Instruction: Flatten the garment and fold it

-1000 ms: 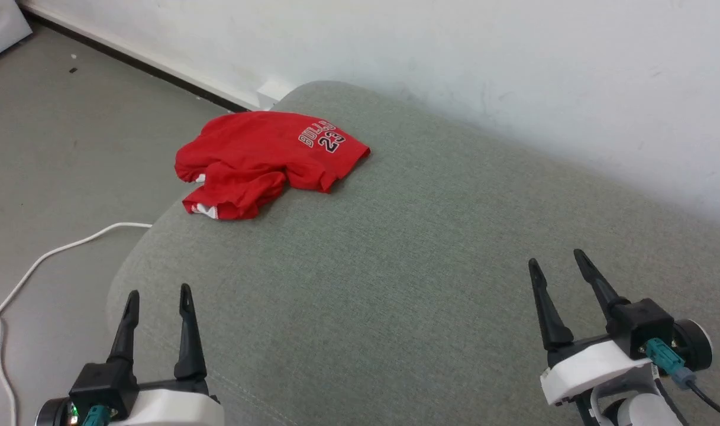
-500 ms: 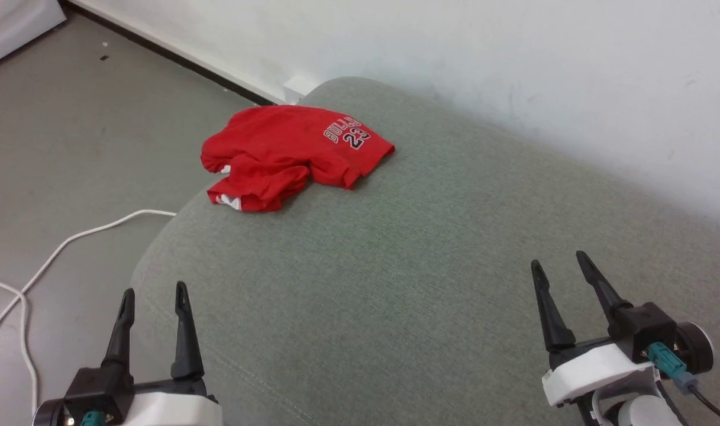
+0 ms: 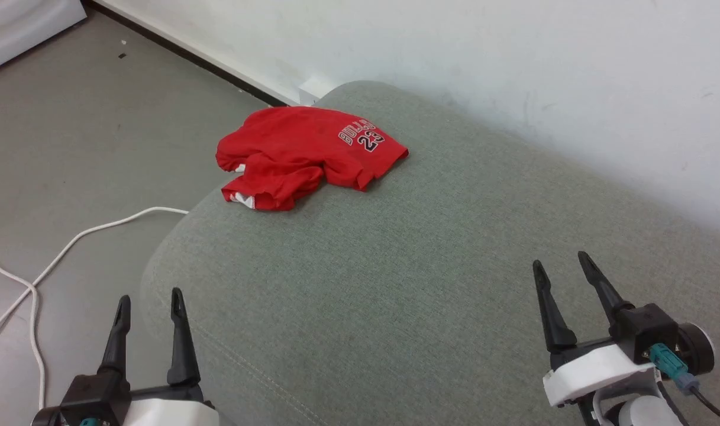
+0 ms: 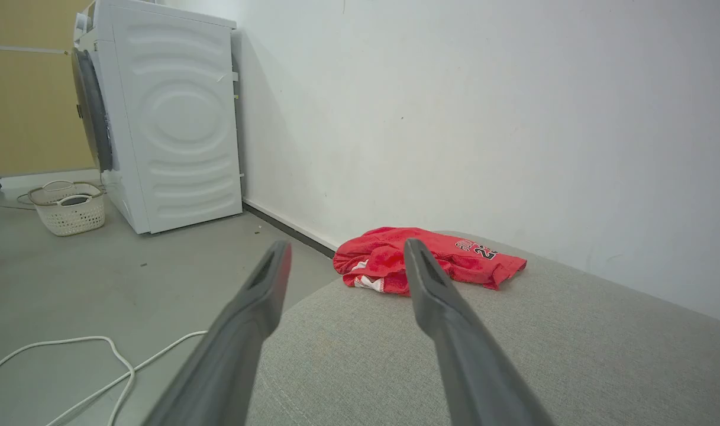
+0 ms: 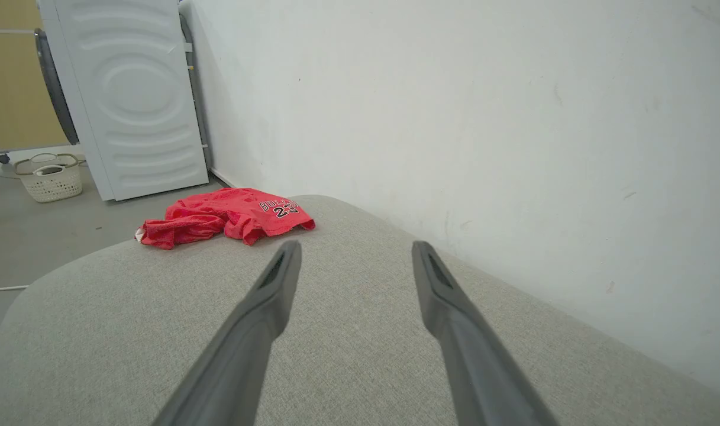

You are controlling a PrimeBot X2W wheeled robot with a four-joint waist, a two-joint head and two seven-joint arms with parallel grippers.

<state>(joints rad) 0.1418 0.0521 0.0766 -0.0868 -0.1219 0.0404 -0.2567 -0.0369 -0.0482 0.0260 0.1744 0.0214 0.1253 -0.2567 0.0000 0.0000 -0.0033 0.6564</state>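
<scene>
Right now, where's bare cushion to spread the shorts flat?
Free: the broad cushion middle, bordered by the shorts, the wall, the left tool and the right tool. Crowded: the far left corner, where the shorts lie bunched at the cushion's rounded edge.

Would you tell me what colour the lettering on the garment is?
Black and white, on the red garment; clearest in the head view.

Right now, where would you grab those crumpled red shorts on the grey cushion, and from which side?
The shorts' bunched white-edged end, from the cushion's near-left side: it stands up in folds, while the lettered part lies flat, probably offering little to pinch.
</scene>
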